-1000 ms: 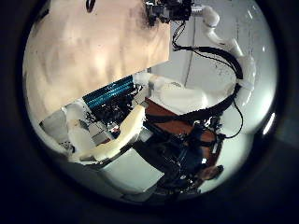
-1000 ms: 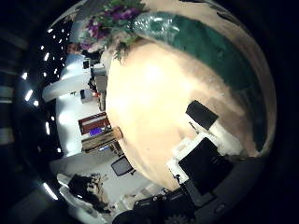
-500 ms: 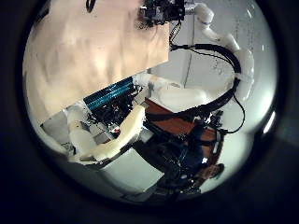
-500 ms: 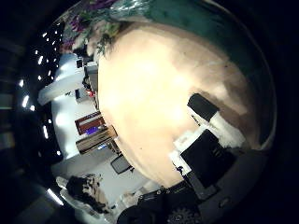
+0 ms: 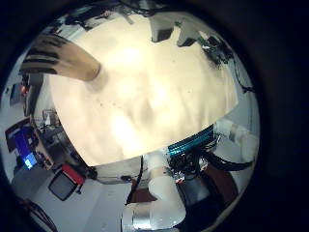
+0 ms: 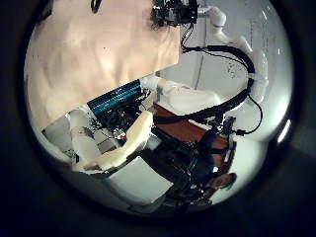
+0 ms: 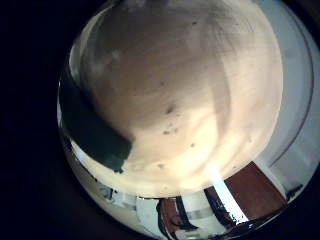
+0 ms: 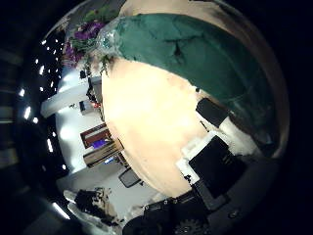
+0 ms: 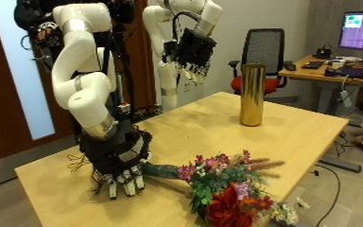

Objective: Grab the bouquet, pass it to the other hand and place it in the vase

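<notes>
Outside view first: both my arms come in from the upper left; my right hand point(image 9: 121, 176) hangs low over the wooden table point(image 9: 250, 142), fingers pointing down and loosely spread, holding nothing; its fingertips are just beside the stem end of the bouquet point(image 9: 230, 190), and I cannot tell whether they touch it; the bouquet lies flat on the table near its front edge, pink and red blooms away from my right hand; the tall gold vase point(image 9: 250, 95) stands upright, well apart from the bouquet, toward the far side; my left hand point(image 9: 188, 51) hovers high, well above the bouquet, fingers hanging relaxed and empty; my right thumb side palm view shows the bouquet's green wrap point(image 8: 196, 59) across its upper part, close under that palm.
</notes>
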Robot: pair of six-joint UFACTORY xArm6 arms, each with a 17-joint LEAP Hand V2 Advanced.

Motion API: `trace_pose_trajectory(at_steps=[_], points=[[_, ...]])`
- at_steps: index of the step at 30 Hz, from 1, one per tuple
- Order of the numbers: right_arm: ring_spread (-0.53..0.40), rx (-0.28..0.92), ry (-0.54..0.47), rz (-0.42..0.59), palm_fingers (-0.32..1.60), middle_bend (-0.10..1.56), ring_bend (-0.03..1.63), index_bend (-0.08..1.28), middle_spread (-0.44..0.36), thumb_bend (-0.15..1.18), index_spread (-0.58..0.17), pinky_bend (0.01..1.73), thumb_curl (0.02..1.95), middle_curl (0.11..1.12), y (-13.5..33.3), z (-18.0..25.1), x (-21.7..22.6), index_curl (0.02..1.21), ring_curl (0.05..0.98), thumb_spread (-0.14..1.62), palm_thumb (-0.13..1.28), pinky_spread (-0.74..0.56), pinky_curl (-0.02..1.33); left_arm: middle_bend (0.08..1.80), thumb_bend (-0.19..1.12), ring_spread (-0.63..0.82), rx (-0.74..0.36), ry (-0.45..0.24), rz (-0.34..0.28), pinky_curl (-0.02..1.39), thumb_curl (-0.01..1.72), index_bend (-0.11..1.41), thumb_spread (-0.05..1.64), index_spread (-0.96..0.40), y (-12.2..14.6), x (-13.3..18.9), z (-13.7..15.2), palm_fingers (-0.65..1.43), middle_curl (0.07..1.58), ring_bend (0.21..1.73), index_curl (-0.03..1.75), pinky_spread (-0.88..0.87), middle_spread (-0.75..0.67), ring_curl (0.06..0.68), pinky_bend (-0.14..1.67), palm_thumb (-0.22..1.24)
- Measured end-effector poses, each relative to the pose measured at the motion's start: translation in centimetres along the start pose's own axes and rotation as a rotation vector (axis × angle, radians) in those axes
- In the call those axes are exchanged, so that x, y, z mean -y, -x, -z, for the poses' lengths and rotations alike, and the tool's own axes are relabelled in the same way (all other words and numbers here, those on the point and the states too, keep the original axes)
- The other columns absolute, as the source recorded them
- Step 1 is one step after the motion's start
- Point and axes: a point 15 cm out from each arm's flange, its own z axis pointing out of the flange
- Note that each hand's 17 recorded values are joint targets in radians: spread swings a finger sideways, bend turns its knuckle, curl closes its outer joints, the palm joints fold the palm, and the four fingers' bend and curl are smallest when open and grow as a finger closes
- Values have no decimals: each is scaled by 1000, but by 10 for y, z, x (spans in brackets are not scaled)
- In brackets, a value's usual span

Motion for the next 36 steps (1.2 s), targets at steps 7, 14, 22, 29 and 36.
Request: trace_pose_trajectory(at_steps=[7, 14, 22, 29, 36], points=[[57, -3, 10, 12, 311, 424, 685, 167, 141, -22, -62, 347, 516, 377, 6, -5, 5, 302, 220, 970, 841, 176, 264, 196, -27, 524, -1, 5, 0, 318, 305, 167, 957, 193, -1, -1, -2, 151, 311, 478, 316, 506, 399, 196, 215, 448], [46, -8, 28, 22, 337, 438, 689, 170, 140, -25, -74, 338, 512, 380, 14, -10, 5, 308, 219, 965, 839, 173, 259, 192, -28, 524, 1, 7, 0, 317, 306, 167, 958, 193, -2, -1, -3, 153, 313, 484, 314, 500, 399, 197, 213, 449], [-12, -9, 80, 32, 479, 487, 754, 193, 87, -11, -112, 314, 519, 396, 21, -9, 1, 323, 225, 955, 888, 125, 240, 193, -28, 523, 4, 0, -1, 317, 306, 169, 958, 193, -1, -1, 0, 150, 309, 490, 315, 500, 397, 195, 216, 449], [-192, -100, 144, 68, 888, 562, 919, 169, -53, -25, -226, 501, 542, 436, 21, 1, -3, 340, 271, 874, 946, -162, 244, 193, -28, 523, 10, -5, 1, 317, 307, 168, 958, 193, 0, -4, 5, 151, 311, 490, 316, 500, 404, 193, 216, 449], [-303, -159, 196, 73, 1315, 832, 1069, 508, -228, -26, -388, 862, 583, 592, 19, 13, -14, 545, 401, 678, 956, -522, 390, 194, -28, 521, 13, -9, 4, 319, 307, 169, 958, 189, 1, -5, 7, 153, 310, 494, 318, 498, 399, 194, 218, 449]])
